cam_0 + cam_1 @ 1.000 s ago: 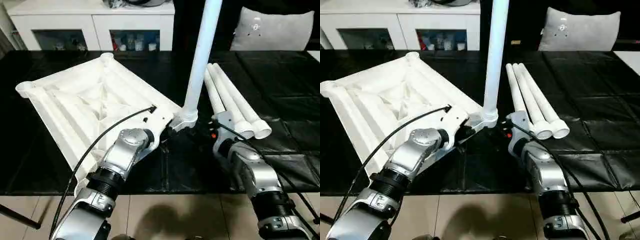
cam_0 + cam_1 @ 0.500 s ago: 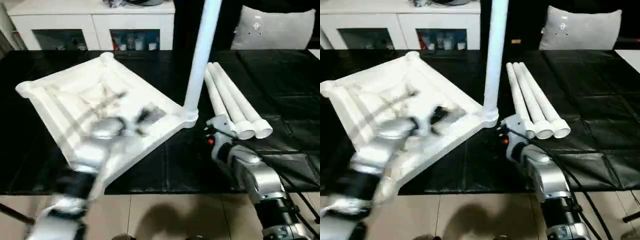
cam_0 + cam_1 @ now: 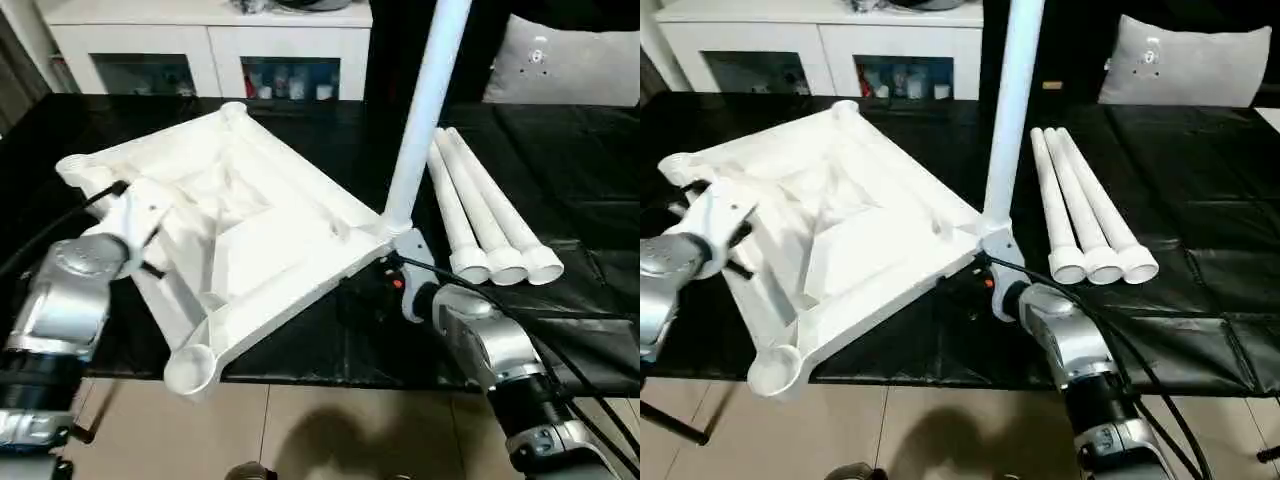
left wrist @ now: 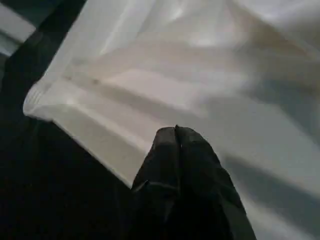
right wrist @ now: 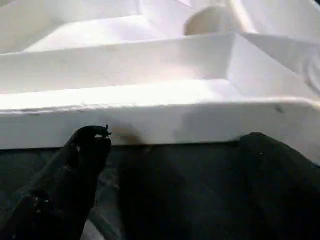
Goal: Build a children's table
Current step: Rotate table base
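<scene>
- Swung away from the standing leg's corner since a second ago, the left gripper (image 4: pixel 176 131) now sits at nine o'clock by the far-left edge of the tabletop (image 3: pixel 240 240), fingers pressed together, holding nothing.
- Right gripper (image 5: pixel 170 137), at five o'clock of the tabletop near the near-right rim, has its fingers spread wide and empty.
- Tabletop lies ribbed side up on the black mat (image 3: pixel 600 180).
- Legs: one standing leg (image 3: pixel 425 110) in a corner socket, three loose legs (image 3: pixel 490 215) side by side at three o'clock.
- No readable writing.
</scene>
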